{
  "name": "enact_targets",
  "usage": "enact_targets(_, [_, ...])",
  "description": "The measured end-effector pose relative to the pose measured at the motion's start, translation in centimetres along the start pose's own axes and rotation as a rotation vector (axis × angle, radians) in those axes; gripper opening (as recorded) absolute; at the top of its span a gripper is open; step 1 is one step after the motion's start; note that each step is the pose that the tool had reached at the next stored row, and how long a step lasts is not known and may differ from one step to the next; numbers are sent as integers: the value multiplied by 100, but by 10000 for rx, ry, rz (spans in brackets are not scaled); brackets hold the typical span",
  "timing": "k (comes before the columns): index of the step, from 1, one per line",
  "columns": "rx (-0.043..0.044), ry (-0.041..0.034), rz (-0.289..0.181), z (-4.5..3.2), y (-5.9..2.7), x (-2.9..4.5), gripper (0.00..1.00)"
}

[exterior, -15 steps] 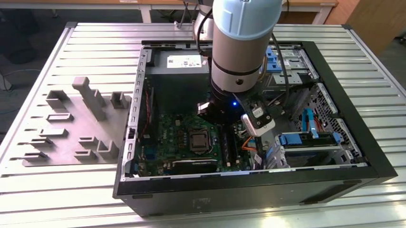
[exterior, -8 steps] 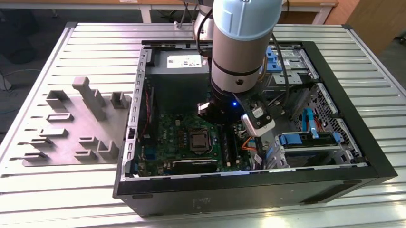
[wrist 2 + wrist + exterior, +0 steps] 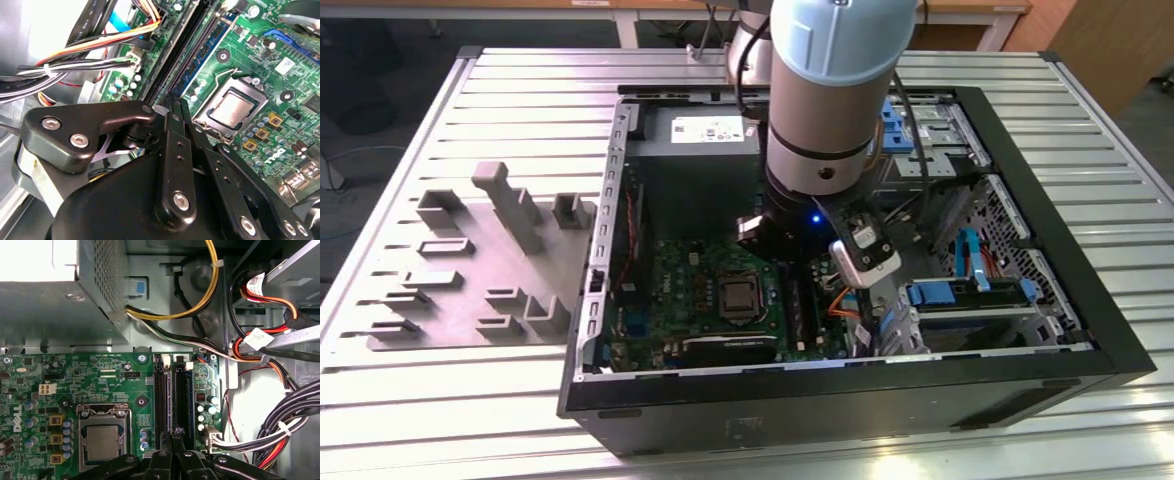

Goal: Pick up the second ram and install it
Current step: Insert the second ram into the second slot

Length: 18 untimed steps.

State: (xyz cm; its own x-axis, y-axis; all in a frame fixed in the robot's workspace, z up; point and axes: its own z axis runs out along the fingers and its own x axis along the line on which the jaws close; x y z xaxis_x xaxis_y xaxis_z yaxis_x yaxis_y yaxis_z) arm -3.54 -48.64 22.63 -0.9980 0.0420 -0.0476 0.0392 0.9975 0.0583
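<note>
Inside the case (image 3: 787, 398), jaws hang closed above memory slots (image 3: 161, 395).

Even room light, white glare patches.

The hand (image 3: 177, 102) looks matt black, the table (image 3: 1121, 130) ribbed metal.

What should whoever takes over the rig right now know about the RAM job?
Hand: low inside the open case, over the end of the memory slots beside the CPU socket. Its jaws are closed.
Ram: a blue-green ram stick stands in a slot on the motherboard, one end right by the hand. Can't tell if it is the second one.
Done: a stick is in a slot.
Left: full seating is not confirmed.
</note>
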Motion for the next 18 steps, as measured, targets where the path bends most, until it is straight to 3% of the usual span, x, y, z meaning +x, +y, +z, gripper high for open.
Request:
enact_targets(11, [-5,0,0,2,1,-17,11])
enact_targets(18, [-67,2,3,1,1,-17,11])
